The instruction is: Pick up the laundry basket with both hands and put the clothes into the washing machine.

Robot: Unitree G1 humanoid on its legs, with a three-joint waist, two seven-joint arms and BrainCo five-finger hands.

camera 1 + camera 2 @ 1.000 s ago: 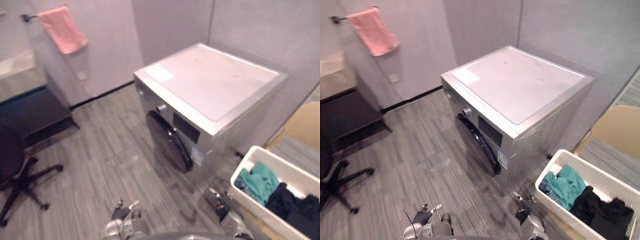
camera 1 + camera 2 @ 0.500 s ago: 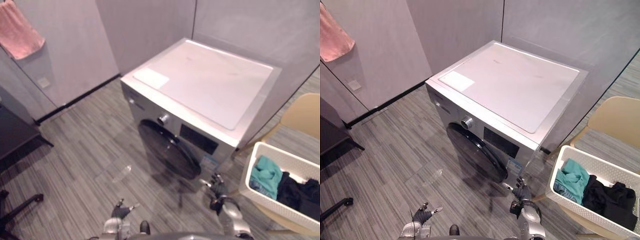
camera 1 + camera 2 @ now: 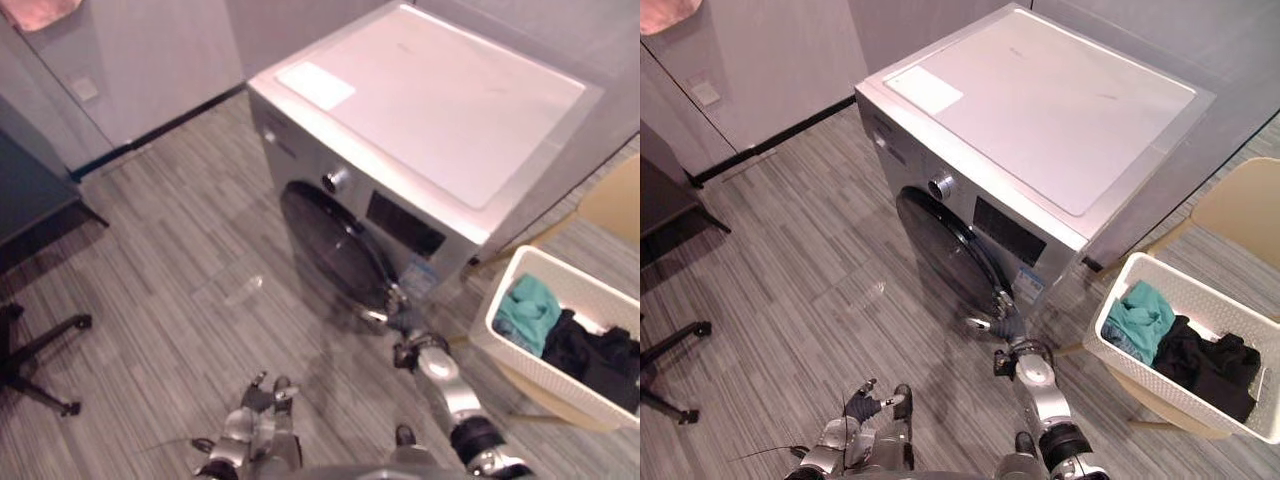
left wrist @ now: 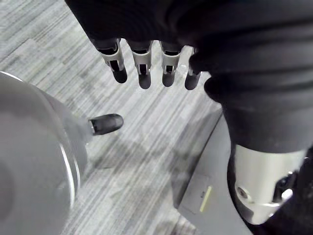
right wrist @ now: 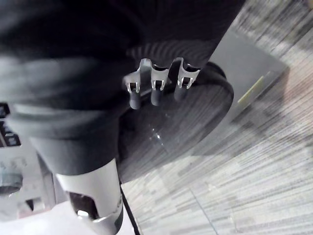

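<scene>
As I look down from the head, my left hand hangs low over the grey plank floor, with fingers straight, thumb apart and nothing in it. A little farther forward my right hand is at the lower edge of the dark round door of the washing machine. Its fingers are loosely extended and empty, and I cannot tell whether they touch the glass. To the right, well apart from both hands, the white laundry basket rests on a beige chair, with clothes inside, teal and black.
</scene>
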